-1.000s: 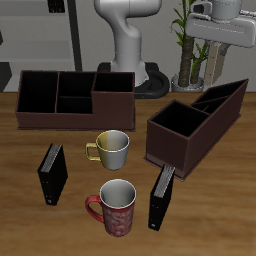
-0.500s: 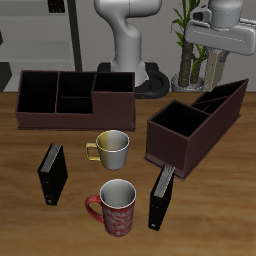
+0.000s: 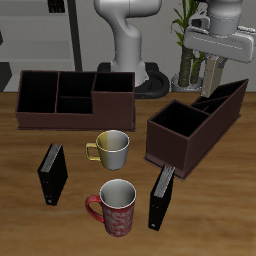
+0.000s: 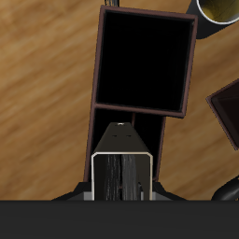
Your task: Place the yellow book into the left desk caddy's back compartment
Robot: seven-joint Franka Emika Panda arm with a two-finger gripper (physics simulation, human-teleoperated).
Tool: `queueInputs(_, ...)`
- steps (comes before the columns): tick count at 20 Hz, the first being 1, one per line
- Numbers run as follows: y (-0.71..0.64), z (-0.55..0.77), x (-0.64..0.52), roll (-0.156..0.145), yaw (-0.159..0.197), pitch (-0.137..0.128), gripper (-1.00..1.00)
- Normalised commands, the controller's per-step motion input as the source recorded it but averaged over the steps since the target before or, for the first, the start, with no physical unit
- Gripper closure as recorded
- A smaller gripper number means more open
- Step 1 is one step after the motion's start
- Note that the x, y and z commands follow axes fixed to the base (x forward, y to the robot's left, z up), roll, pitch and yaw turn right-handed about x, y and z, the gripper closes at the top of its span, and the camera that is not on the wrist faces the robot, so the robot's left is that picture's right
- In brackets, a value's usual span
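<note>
My gripper (image 3: 212, 76) hangs above the far end of the right desk caddy (image 3: 172, 135), a long dark maroon-brown box lying at an angle. It is shut on the yellow book (image 4: 121, 172), which the wrist view shows edge-on with pale grey pages between tan covers. The book hangs directly over the narrow divided back compartment (image 4: 125, 128), also visible in the exterior view (image 3: 226, 97). The book is still above the rim, not inside. The large square section (image 4: 145, 60) is empty.
A wider, lower dark box (image 3: 75, 97) stands at the back. A cream mug (image 3: 112, 148) and a red mug (image 3: 117, 205) stand mid-table. Two black books (image 3: 52, 172) (image 3: 161, 195) stand near the front. A plant (image 3: 190, 45) and the robot's base (image 3: 130, 45) are behind.
My gripper has come down with the book toward the caddy's back end. Nothing on the table has moved.
</note>
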Motion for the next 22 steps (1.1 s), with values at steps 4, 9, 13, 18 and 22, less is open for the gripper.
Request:
queueInputs(4, -0.02, -0.08, 0.06, -0.01, -0.007, 0.011, 1.0)
queueInputs(9, 0.14, -0.16, 0.0, 0.021, -0.005, 0.017, 1.0)
queueInputs(13, 0.11, -0.08, -0.02, 0.023, 0.004, 0.008, 1.0)
queueInputs(18, -0.01, -0.04, 0.04, -0.005, 0.006, 0.004, 1.0)
queueInputs(22, -0.04, -0.05, 0.04, -0.005, -0.003, 0.008, 1.0)
